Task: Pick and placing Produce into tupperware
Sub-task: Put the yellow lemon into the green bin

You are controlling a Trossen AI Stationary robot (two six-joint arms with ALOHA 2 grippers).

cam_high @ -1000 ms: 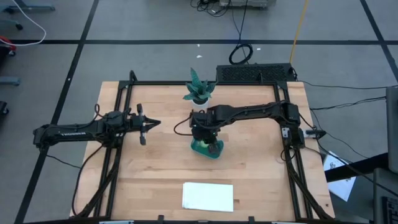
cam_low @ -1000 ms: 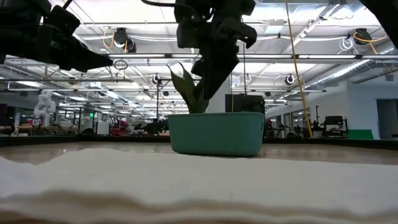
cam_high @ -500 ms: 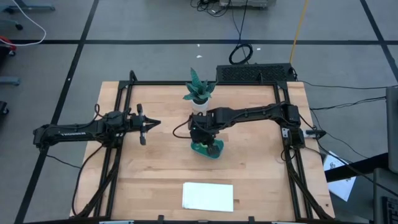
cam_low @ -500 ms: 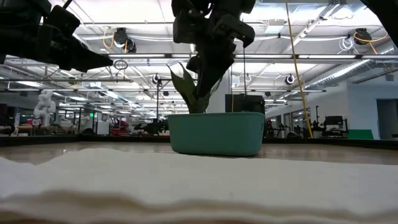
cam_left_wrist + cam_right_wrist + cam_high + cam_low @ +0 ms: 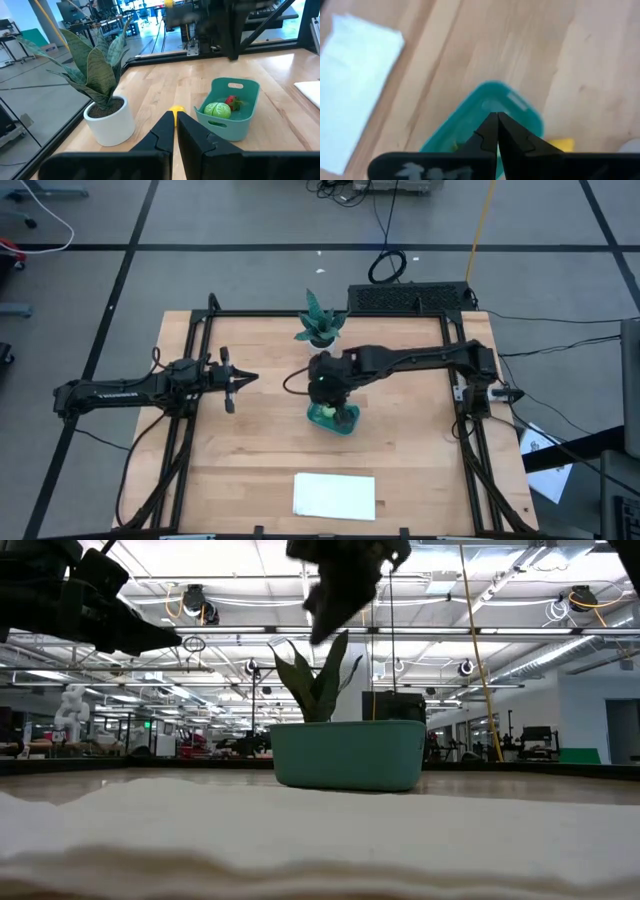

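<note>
Right gripper (image 5: 322,388) is hanging just above the small teal-green shallow rectangular plastic tupperware (image 5: 229,106), fingers pressed together with nothing between them. Directly beneath it, the tupperware is sitting on the pale wooden table (image 5: 250,450). Inside the container are lying two pieces: the round light-green toy produce piece (image 5: 216,110) and, touching it, the smaller dark red piece (image 5: 232,102). Just outside the tupperware wall, on the side facing the plant, the yellow lemon-like piece (image 5: 559,145) is resting on the wood, partly hidden behind the left arm's fingers in the left wrist view.

Judging progress: two of three pieces are placed; the yellow one is waiting to be picked and dropped in.

Farther from the right gripper, the spiky green plant in a white pot (image 5: 102,107) is standing beyond the container, and the white flat rectangular sheet (image 5: 334,495) is lying on the opposite side. Well apart, the left gripper (image 5: 240,379) is idling over the table's left part, fingers closed and empty.

No readable writing is showing anywhere.
</note>
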